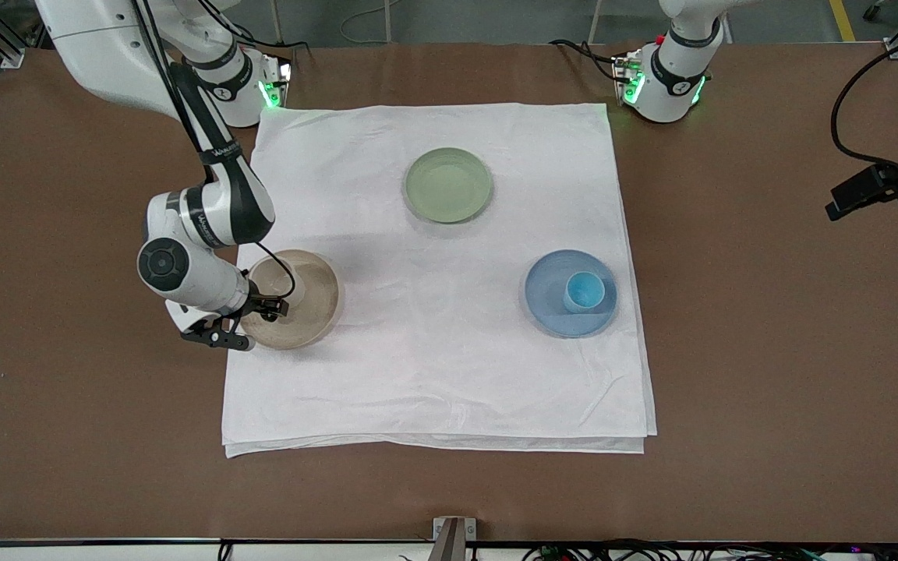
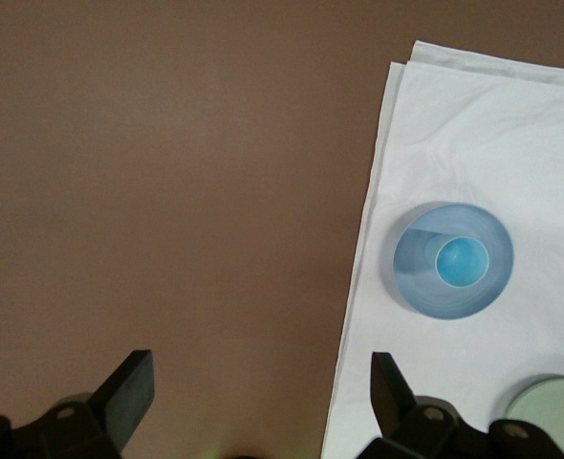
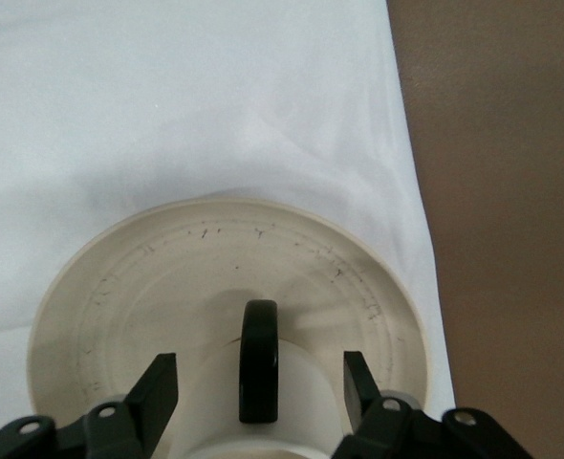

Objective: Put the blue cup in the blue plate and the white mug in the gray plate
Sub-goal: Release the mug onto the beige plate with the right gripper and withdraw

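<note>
The white mug (image 3: 301, 382) stands on the gray plate (image 3: 119, 287), its dark handle (image 3: 259, 359) upright between the fingers of my right gripper (image 3: 260, 382). The fingers are open, one on each side of the mug, with a gap on both sides. In the front view the right gripper (image 1: 250, 315) sits low over the gray plate (image 1: 316, 304), on the side toward the right arm's end of the table, and partly hides the mug (image 1: 273, 280). The blue cup (image 1: 585, 291) stands upright in the blue plate (image 1: 546, 300). My left gripper (image 2: 261, 392) is open and empty, high over bare brown table beside the cloth.
A pale green plate (image 1: 447, 185) lies empty on the white cloth (image 1: 433, 374), farther from the front camera than the other plates. My black left gripper hangs over the table at the left arm's end.
</note>
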Available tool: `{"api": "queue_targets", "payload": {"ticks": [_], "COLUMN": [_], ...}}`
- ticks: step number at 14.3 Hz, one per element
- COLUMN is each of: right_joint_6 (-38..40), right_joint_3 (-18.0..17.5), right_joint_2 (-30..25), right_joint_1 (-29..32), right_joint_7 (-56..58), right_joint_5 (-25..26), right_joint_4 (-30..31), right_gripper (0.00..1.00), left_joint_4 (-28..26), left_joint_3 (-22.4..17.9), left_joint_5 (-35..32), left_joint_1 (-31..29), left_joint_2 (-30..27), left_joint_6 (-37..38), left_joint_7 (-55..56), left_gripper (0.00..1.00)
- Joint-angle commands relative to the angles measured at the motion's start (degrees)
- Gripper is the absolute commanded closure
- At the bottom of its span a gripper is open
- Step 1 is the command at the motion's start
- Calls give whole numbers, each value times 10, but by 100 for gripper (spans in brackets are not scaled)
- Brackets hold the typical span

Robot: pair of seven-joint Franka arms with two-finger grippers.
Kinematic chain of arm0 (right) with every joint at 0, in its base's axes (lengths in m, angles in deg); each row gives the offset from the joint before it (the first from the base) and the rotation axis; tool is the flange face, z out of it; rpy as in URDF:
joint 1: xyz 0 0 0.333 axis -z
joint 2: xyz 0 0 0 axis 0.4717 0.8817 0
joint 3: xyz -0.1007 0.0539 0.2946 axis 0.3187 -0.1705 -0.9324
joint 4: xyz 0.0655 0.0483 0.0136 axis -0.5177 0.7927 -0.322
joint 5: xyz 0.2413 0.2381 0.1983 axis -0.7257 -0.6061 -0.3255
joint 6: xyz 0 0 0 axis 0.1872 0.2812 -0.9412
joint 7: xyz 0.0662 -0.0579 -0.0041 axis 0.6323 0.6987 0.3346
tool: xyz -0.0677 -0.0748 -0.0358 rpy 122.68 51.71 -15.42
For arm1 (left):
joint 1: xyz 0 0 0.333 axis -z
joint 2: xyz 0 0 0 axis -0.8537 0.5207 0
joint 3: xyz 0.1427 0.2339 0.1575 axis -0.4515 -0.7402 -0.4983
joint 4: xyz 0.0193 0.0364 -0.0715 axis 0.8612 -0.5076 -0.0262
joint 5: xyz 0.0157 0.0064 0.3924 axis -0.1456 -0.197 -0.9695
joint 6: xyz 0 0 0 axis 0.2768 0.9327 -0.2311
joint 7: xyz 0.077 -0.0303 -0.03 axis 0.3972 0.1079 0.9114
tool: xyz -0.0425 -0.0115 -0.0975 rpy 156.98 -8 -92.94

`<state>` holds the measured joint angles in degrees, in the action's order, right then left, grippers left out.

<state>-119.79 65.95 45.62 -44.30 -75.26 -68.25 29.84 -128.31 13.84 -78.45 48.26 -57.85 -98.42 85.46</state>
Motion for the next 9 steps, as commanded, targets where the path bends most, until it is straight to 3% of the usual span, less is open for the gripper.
{"api": "queue_targets", "payload": {"ticks": [1,2,5,9], "right_joint_6": [127,188,326,438], "right_joint_3": [4,8,10,12], "right_joint_2": [-21,-22,-22,-22], "right_joint_1": [22,37,81,133], "right_joint_7": [40,64,145,220], "right_joint_5": [13,13,29,30], "right_joint_4": [-84,-132,-252,-343], "right_gripper": [0,0,0,0], "left_joint_4": [-92,-110,-99,-99], "left_joint_3": [-92,-109,-107,-81], "left_joint_5": [1,1,1,-1], "left_joint_1": [82,100,102,108], "left_joint_2": [-68,-81,-73,-67], "left_joint_6": [-9,-21,-23,-24], "left_joint_7": [-25,-24,-25,-14], "left_gripper": [0,0,0,0]}}
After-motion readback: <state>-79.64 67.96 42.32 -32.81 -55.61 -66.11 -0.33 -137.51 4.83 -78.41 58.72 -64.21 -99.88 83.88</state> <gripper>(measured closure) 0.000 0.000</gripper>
